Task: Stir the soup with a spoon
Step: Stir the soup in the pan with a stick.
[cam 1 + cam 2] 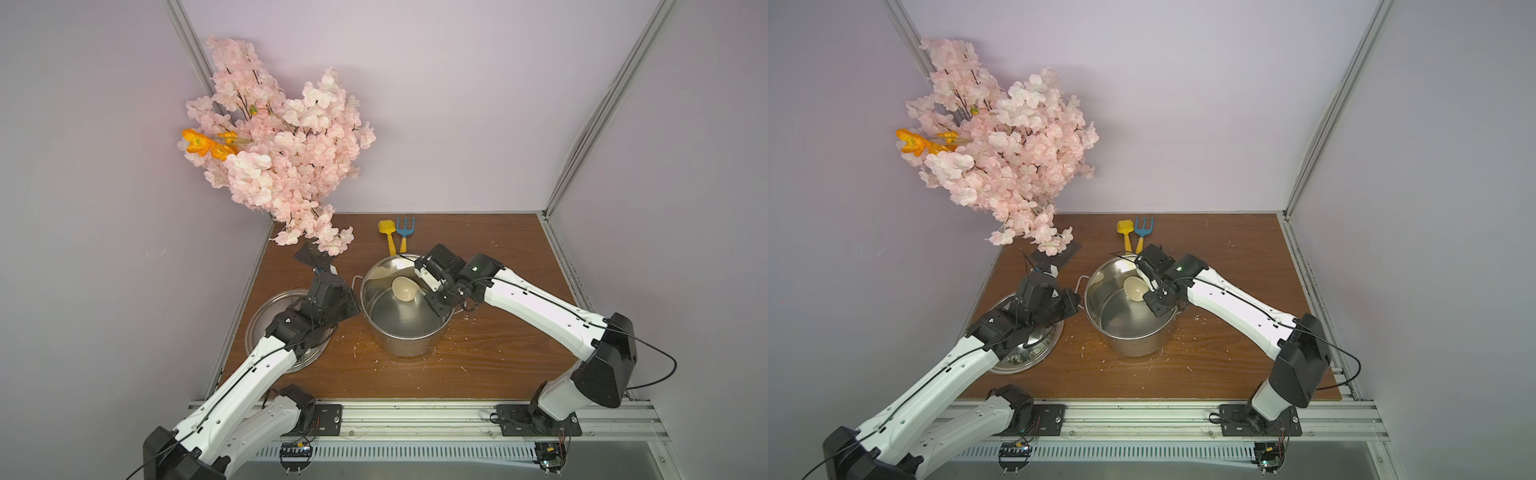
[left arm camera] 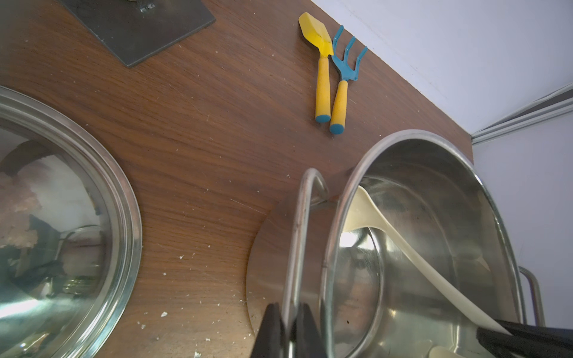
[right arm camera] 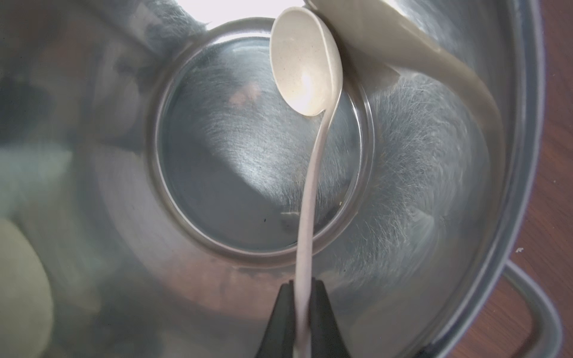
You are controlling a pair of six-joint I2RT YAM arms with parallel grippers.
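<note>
The right jaws pinched the ladle [image 3: 304, 62] handle; the left jaws seemingly held the stockpot [image 1: 409, 345] loop [image 2: 299, 232]; slow, low circles were best.

Pale lilac walls [image 1: 457, 104] enclose a brown wood-grain tabletop [image 1: 498, 353] edged with aluminium rails [image 1: 415, 419].

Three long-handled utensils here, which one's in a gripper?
The cream ladle: right gripper shut on its handle, bowl inside the steel pot. The yellow shovel and blue rake lie loose on the table.
</note>
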